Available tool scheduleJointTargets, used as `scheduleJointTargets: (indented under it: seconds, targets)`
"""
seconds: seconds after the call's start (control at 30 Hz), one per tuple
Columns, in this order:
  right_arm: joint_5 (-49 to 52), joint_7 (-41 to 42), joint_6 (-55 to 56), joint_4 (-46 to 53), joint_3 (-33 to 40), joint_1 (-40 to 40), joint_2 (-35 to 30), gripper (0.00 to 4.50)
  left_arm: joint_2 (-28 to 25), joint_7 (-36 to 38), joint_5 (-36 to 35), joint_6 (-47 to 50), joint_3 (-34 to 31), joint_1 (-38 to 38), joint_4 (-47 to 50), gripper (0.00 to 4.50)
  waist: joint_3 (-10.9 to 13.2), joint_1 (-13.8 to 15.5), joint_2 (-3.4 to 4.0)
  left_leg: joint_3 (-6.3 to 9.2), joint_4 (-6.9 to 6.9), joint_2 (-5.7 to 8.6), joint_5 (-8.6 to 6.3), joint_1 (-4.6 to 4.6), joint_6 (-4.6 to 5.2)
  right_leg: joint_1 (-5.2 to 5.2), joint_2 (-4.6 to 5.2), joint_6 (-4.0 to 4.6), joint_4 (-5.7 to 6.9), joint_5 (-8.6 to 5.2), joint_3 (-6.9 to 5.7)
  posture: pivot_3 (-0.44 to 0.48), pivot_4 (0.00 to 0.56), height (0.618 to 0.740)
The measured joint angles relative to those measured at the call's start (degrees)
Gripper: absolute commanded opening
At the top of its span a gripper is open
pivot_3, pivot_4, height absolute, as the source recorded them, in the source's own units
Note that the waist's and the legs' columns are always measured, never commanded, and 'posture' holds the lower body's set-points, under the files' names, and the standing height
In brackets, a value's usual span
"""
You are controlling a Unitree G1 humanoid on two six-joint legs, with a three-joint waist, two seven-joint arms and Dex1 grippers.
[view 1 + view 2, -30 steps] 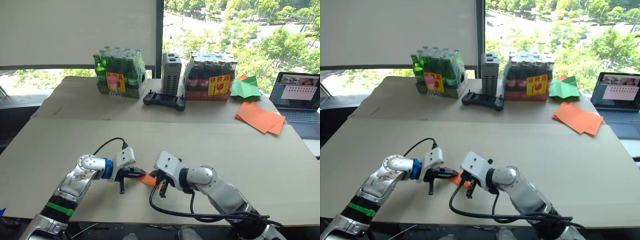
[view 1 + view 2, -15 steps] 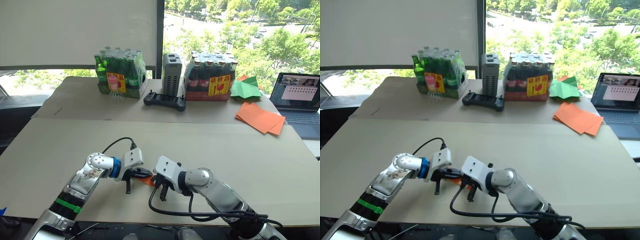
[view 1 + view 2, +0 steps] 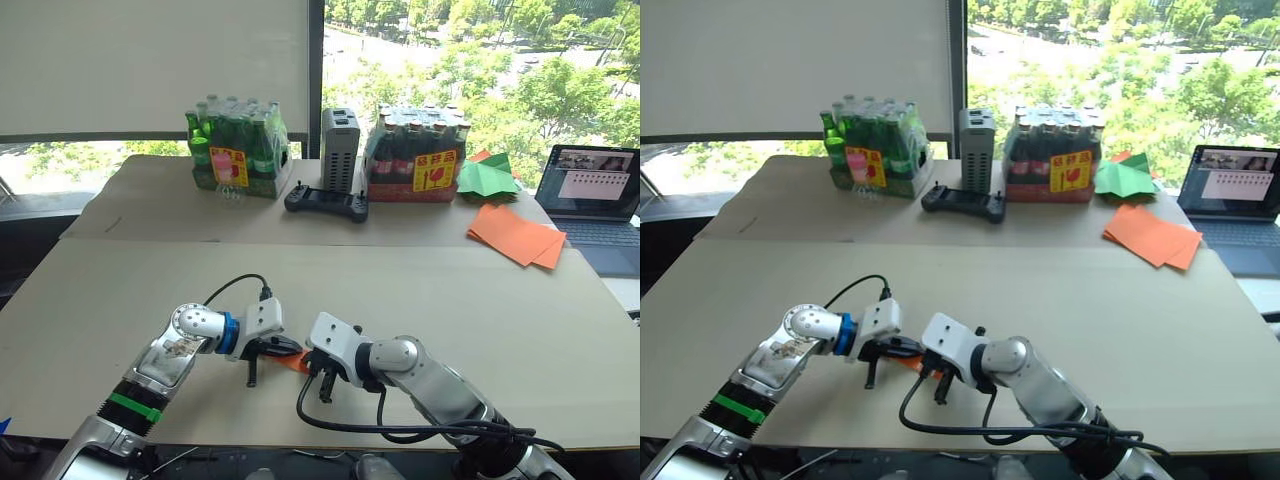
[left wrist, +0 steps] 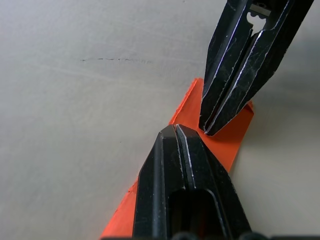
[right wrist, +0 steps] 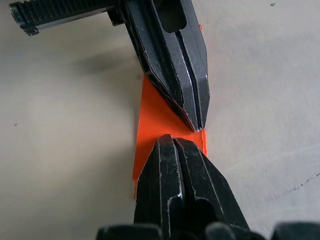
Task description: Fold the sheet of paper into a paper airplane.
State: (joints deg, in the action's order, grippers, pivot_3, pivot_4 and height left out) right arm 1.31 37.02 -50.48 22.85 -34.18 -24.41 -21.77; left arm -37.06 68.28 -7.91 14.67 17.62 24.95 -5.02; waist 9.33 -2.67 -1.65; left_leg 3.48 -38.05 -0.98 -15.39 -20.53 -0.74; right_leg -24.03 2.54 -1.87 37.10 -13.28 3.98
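A: Where's the paper airplane?

B: Flat on the tabletop, near its front edge, pinned between both tools. Left tool and right tool are each closed, tips pressing it.

A: Which step?

B: Probably creasing a late fold; next, run the tips along the crease.

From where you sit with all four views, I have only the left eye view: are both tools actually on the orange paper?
Observer: Yes. The left tool and right tool both press their tips on the orange paper, nearly tip to tip.
Operator: Are they open?
Observer: No, each has its fingers together; the paper is not between them.
Operator: Is the paper lifted?
Observer: It looks flat on the table in the left wrist view.
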Motion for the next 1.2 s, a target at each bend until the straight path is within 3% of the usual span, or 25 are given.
scheduleJointTargets:
  seconds: [0.63, 1.0, 1.2]
  targets:
    - [0.0, 0.1, 0.0, 0.2, -0.8, -0.1, -0.6, 0.02, -7.6, -0.4, -0.1, -3.3, -7.4, -3.5, -4.2, 0.00, -0.1, -0.8, 0.22, -0.02, 0.01, -0.05, 0.00, 0.17, 0.00, 0.09, -0.04, -0.31, 0.02, -0.19, 0.01, 0.000, 0.150, 0.733]
    - [0.0, 0.2, 0.4, 0.0, -0.9, -0.4, -0.7, 0.02, -7.2, -1.4, -0.7, -2.9, -9.1, -4.6, -3.9, 0.00, -0.1, -0.9, 0.22, -0.03, 0.02, -0.06, 0.00, 0.19, 0.00, 0.11, -0.04, -0.33, 0.02, -0.20, 0.01, 0.000, 0.150, 0.733]
    - [0.1, -0.1, 5.6, -0.1, 1.3, 0.1, -0.7, 0.02, -6.1, -2.4, -7.4, 5.2, -14.4, -4.8, -1.0, 0.00, 0.0, -1.0, 0.03, 0.05, 0.01, -0.06, 0.01, -0.39, -0.01, -0.41, -0.05, -0.06, 0.04, -0.03, -0.01, 0.000, 0.150, 0.733]
